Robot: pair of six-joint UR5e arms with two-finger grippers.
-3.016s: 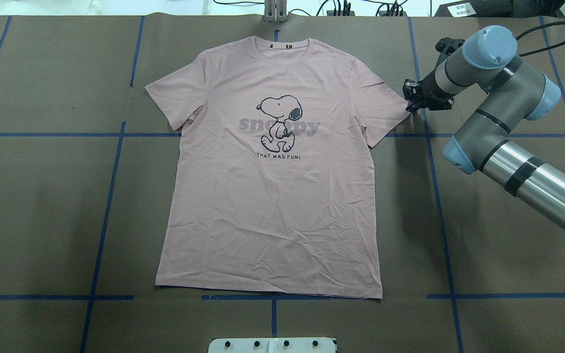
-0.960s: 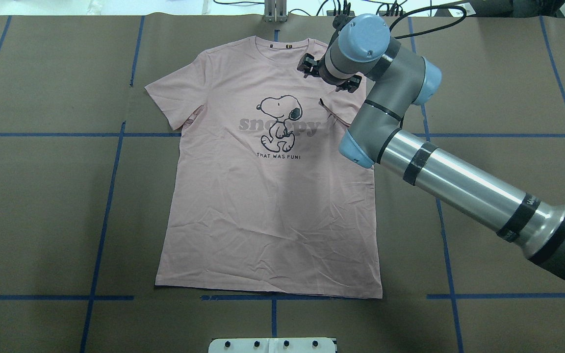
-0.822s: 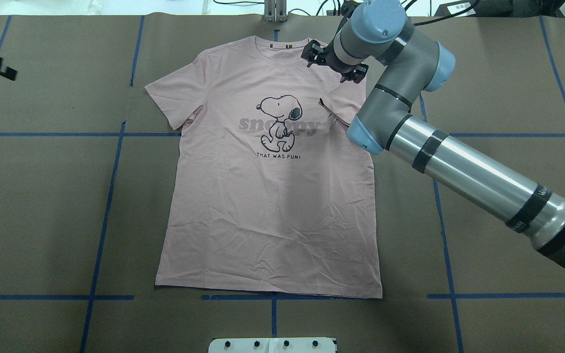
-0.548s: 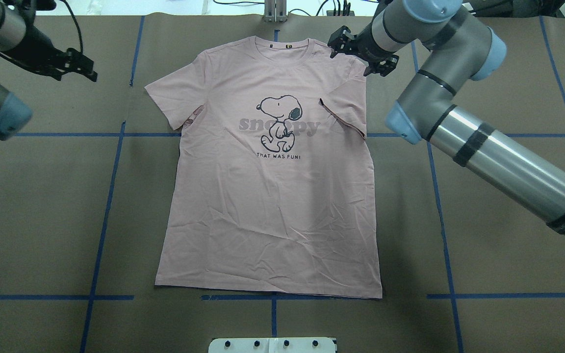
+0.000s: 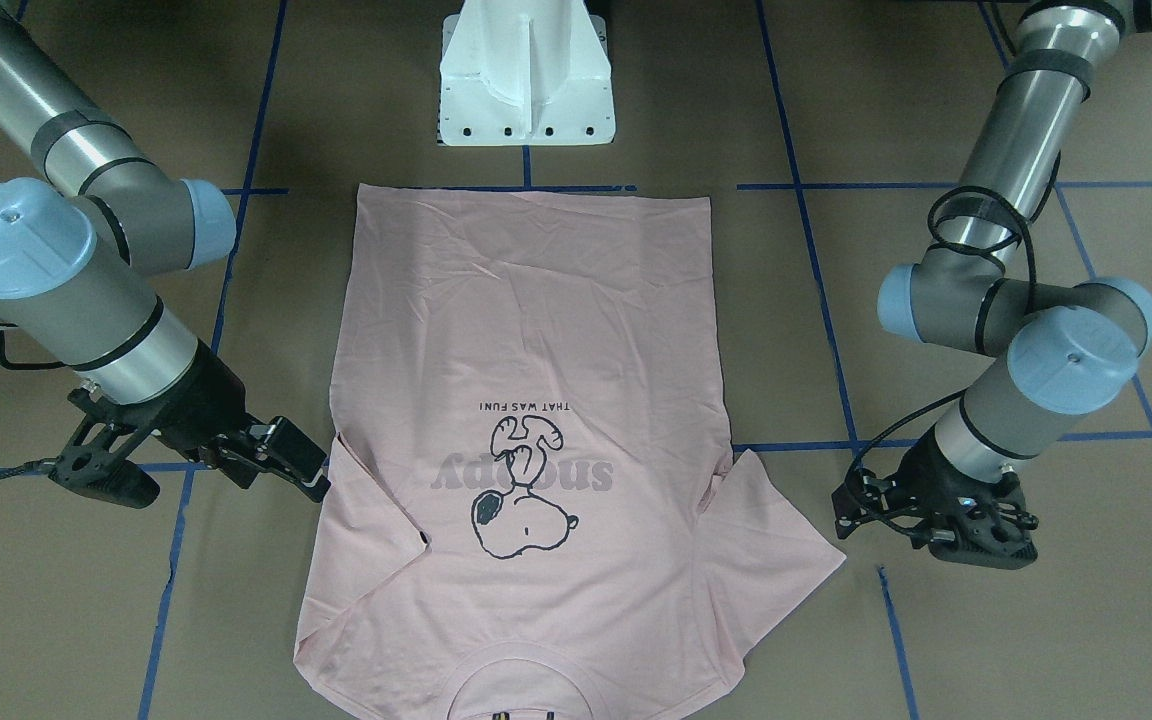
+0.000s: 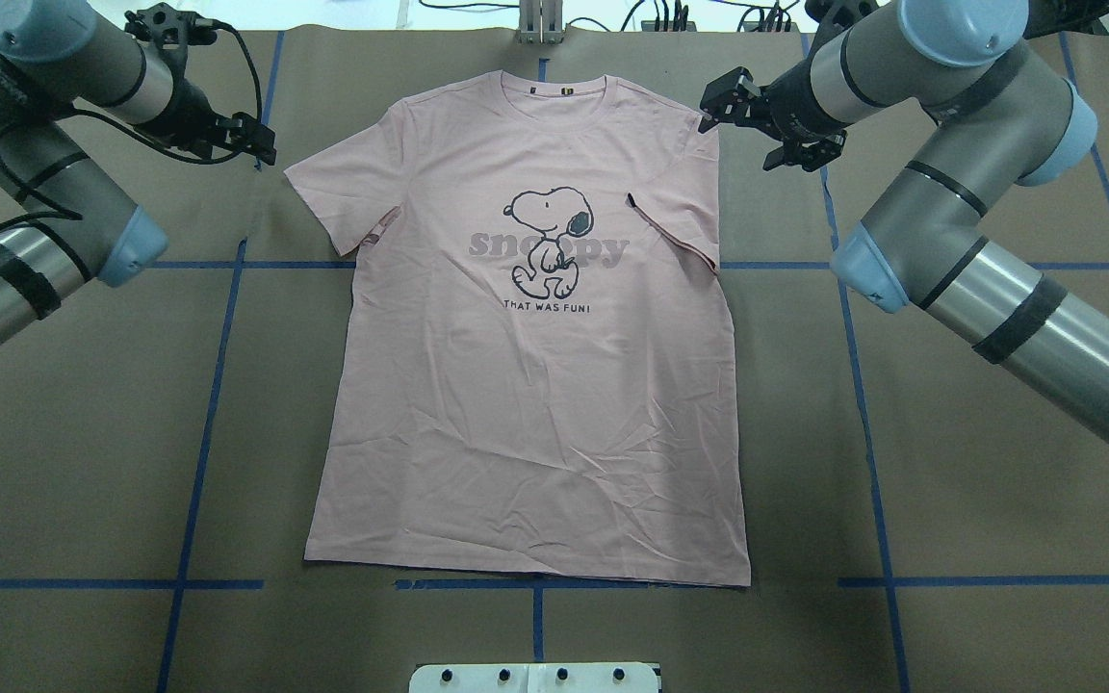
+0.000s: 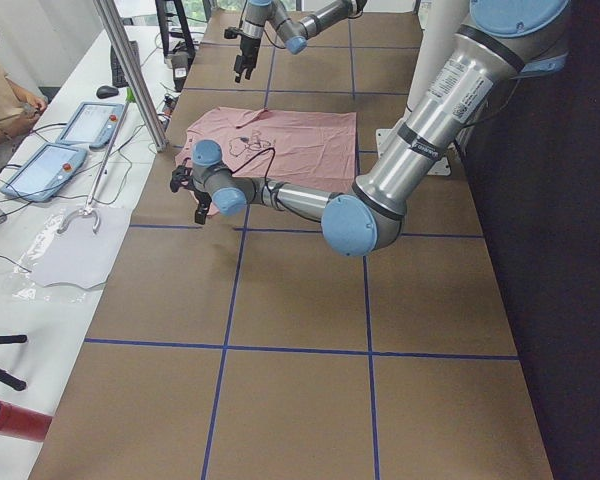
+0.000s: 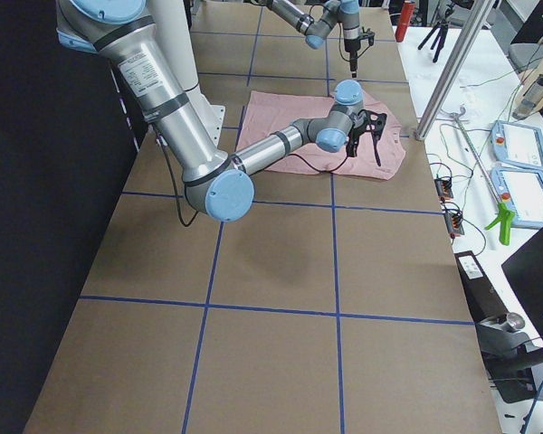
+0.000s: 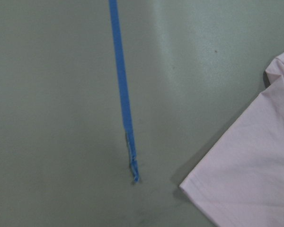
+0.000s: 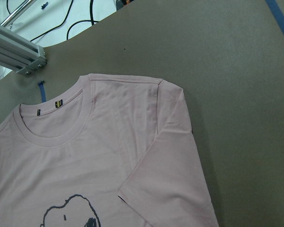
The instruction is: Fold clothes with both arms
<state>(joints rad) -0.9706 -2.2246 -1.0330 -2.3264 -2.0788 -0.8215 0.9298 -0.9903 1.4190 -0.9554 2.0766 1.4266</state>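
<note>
Nearest, the pale pink short-sleeved T-shirt point(image 6: 535, 404) lies flat and print up, its hem squared to the blue tape lines point(image 6: 198, 452) on the brown paper-covered worktop point(image 6: 949, 500). That looks like a tidy base for folding.

Further out, the right sleeve point(image 6: 675, 217) is turned in over the chest and the left sleeve point(image 6: 333, 188) lies spread. The left end effector point(image 6: 248, 144) hangs just beside that sleeve, likely the next grab. The right end effector point(image 6: 757, 120) is by the far right shoulder. Neither grips cloth, and both are wide open.

Beyond, there's a metal post point(image 6: 540, 24) and cables point(image 6: 656, 14).

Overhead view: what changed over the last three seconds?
The right claw folded the right sleeve inward onto the T-shirt, let go and withdrew beside the shoulder. The left claw came in next to the left sleeve. The T-shirt's body stayed flat.
</note>
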